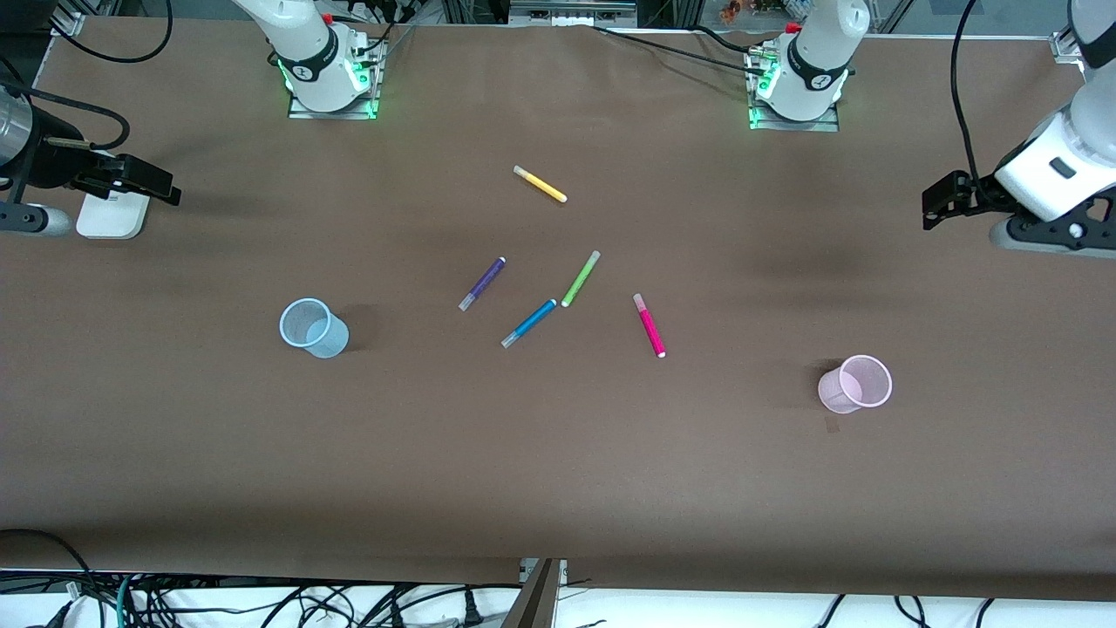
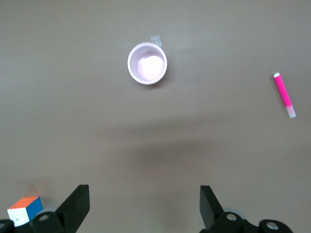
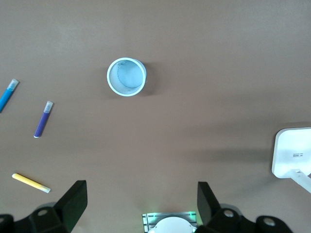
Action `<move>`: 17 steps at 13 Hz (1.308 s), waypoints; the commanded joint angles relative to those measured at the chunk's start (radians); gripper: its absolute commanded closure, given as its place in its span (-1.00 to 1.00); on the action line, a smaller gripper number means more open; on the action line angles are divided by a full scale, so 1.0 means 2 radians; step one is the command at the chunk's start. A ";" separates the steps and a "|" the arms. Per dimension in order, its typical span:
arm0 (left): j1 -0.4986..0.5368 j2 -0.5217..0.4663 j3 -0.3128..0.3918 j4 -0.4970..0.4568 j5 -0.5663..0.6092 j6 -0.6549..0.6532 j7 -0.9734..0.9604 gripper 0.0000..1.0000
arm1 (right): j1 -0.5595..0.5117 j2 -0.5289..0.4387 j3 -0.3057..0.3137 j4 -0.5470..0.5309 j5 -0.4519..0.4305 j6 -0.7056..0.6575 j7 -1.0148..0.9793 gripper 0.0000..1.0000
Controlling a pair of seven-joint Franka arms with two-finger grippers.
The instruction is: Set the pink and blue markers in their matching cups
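Meanwhile both arms move – left tool (image 2: 144,206) wide, right tool (image 3: 142,204) wide; pink marker (image 1: 649,325), blue marker (image 1: 529,323) on table.

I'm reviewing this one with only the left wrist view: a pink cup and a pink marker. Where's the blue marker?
Observer: The blue marker lies mid-table, beside the lime-green pen.
Operator: Is there a blue cup?
Observer: Yes, the blue cup stands upright toward the right arm's end.
Operator: Is the right gripper holding anything?
Observer: No. The right gripper is open and empty, above bare table short of that cup.
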State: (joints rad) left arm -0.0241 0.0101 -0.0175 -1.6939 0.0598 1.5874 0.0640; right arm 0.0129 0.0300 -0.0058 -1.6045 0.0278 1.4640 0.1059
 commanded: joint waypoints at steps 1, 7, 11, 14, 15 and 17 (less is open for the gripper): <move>0.003 0.016 0.000 0.012 -0.007 -0.033 0.001 -1.00 | 0.004 0.010 0.006 0.009 -0.018 -0.009 0.001 -1.00; -0.001 0.054 -0.001 0.007 -0.041 -0.049 -0.010 -1.00 | 0.029 0.036 0.007 0.009 -0.015 0.010 0.031 -1.00; -0.004 0.095 -0.029 0.006 -0.064 -0.003 -0.073 -1.00 | 0.097 0.076 0.007 0.009 -0.014 0.056 0.183 -0.99; -0.004 0.128 -0.055 0.006 -0.065 0.048 -0.135 -1.00 | 0.141 0.116 0.007 0.010 -0.012 0.106 0.313 -0.99; -0.004 0.141 -0.062 0.006 -0.065 0.068 -0.143 -1.00 | 0.156 0.131 0.007 0.010 -0.006 0.128 0.352 -0.99; -0.006 0.173 -0.071 0.006 -0.065 0.110 -0.166 -1.00 | 0.183 0.163 0.007 0.011 -0.001 0.168 0.401 -0.99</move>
State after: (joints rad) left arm -0.0342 0.2991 -0.1517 -1.6991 -0.0487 1.7512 -0.2293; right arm 0.3359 0.2979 0.0145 -1.6061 0.0131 1.7506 0.8131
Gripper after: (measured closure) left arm 0.000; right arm 0.000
